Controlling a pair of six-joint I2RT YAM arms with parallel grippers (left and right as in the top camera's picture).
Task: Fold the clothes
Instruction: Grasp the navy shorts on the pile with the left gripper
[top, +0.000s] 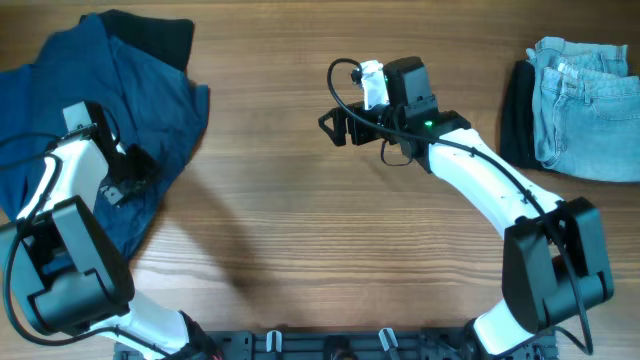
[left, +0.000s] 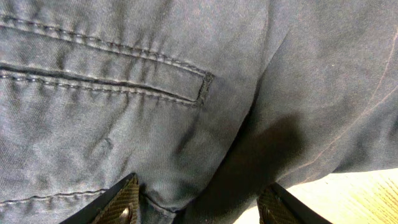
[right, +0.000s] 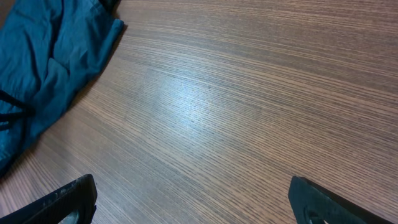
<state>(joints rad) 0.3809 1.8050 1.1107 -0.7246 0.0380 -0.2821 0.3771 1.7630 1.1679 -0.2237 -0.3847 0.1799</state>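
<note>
The left hand (top: 125, 175) is on the blue shorts (top: 90, 90); I cannot tell if it grips. A thin pinch could slip.

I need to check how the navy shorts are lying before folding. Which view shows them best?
Overhead: the navy shorts show nearly whole, crumpled at the left. The left wrist view shows only a pocket seam close up; the right wrist, one corner.

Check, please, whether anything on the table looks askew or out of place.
The navy shorts lie rumpled and unfolded at the left of the table, a black garment bunched beside them, unlike the folded jeans on the right.
</note>
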